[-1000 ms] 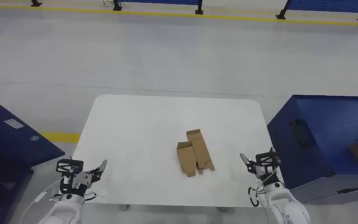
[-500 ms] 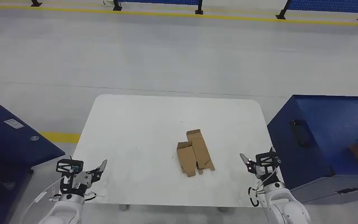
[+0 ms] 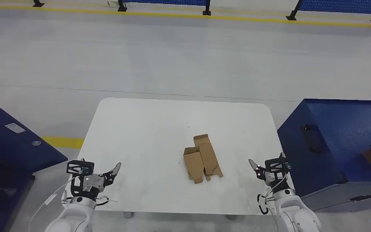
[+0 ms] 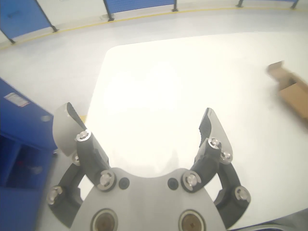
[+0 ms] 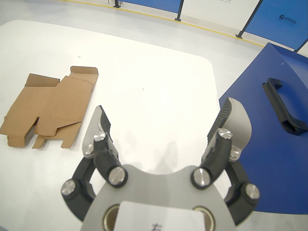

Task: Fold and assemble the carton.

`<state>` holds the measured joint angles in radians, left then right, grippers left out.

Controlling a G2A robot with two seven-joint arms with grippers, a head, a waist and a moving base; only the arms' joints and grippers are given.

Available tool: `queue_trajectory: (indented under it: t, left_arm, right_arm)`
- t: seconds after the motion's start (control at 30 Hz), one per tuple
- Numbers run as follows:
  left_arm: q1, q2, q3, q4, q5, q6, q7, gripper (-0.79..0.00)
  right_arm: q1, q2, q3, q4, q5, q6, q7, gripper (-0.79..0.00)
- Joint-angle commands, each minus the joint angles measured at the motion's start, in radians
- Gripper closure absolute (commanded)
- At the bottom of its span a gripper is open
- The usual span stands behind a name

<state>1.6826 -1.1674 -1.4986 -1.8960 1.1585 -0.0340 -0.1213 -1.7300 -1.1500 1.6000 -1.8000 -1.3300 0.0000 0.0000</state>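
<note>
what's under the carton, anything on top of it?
The carton lies flat on the white table, with nothing on top of it. Anything beneath its panels is covered and cannot be seen.

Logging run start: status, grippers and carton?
Left gripper open, right gripper open, both at the table's near edge. Carton flat mid-table, untouched. Blue box beside right gripper, off the table.
</note>
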Motion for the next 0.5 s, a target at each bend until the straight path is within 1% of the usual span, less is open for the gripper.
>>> queue_trajectory:
  t: [0.0, 0.07, 0.1, 0.17, 0.27, 0.33, 0.47]
  left_arm:
    - [-0.032, -0.01, 0.058, -0.026, -0.128, -0.002, -0.045, -0.785]
    - [-0.083, -0.023, 0.124, -0.024, -0.273, 0.003, -0.092, -0.785]
    - [-0.114, -0.029, 0.16, -0.016, -0.355, -0.01, -0.139, -0.785]
    - [-0.188, -0.042, 0.209, 0.021, -0.493, -0.006, -0.193, -0.785]
    - [-0.31, -0.063, 0.287, 0.113, -0.738, -0.018, -0.311, -0.785]
    - [-0.388, -0.075, 0.332, 0.186, -0.866, -0.039, -0.388, -0.785]
    - [-0.517, -0.098, 0.422, 0.349, -1.001, -0.073, -0.506, -0.785]
  right_arm:
    - [0.0, 0.0, 0.0, 0.0, 0.0, 0.0, 0.0, -0.785]
    - [0.0, 0.0, 0.0, 0.0, 0.0, 0.0, 0.0, -0.785]
    - [0.0, 0.0, 0.0, 0.0, 0.0, 0.0, 0.0, -0.785]
    - [0.0, 0.0, 0.0, 0.0, 0.0, 0.0, 0.0, -0.785]
    - [0.0, 0.0, 0.0, 0.0, 0.0, 0.0, 0.0, -0.785]
    - [0.0, 0.0, 0.0, 0.0, 0.0, 0.0, 0.0, -0.785]
    - [0.0, 0.0, 0.0, 0.0, 0.0, 0.0, 0.0, -0.785]
